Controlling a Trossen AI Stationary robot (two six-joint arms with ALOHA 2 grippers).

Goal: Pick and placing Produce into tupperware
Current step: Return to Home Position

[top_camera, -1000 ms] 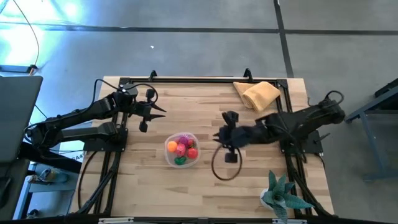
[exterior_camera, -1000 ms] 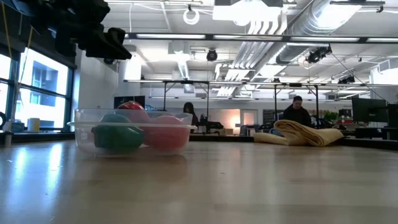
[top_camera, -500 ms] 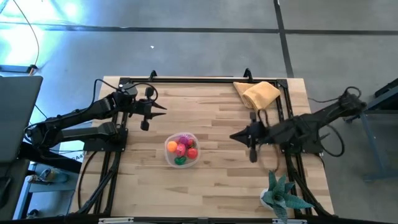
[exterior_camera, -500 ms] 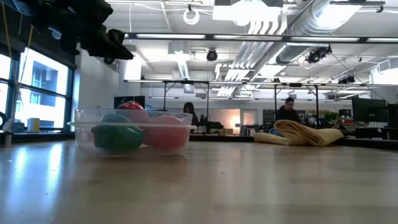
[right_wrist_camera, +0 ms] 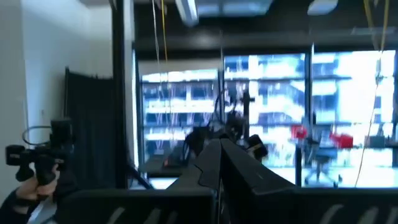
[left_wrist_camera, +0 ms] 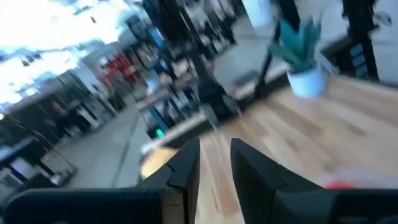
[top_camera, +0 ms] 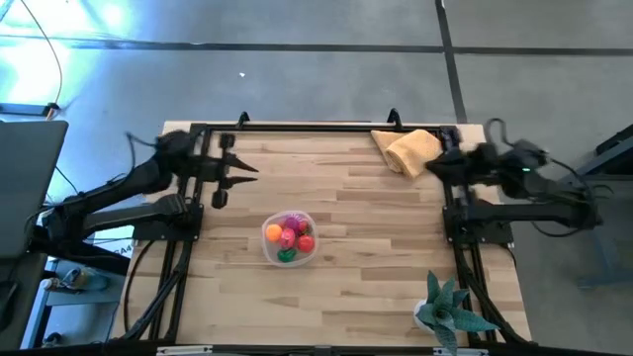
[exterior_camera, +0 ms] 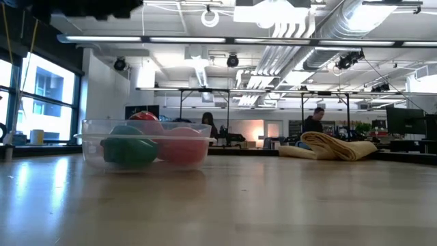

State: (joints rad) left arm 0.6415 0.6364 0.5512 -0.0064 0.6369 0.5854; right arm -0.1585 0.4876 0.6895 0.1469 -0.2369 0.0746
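On tabletop (top_camera: 396, 247) centre, tupperware (top_camera: 269, 247) holding toy produce (top_camera: 289, 235): likely light, flexy; grip at rim. Left fingers (left_wrist_camera: 183, 168) slightly parted, right fingers (right_wrist_camera: 211, 165) closed, both empty.

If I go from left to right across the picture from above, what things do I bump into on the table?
Left gripper, above the table's left part → tupperware holding the produce → tan cloth → right arm, at the table's right edge.

Produce (top_camera: 290, 235) inside round clear tupperware (top_camera: 268, 249)
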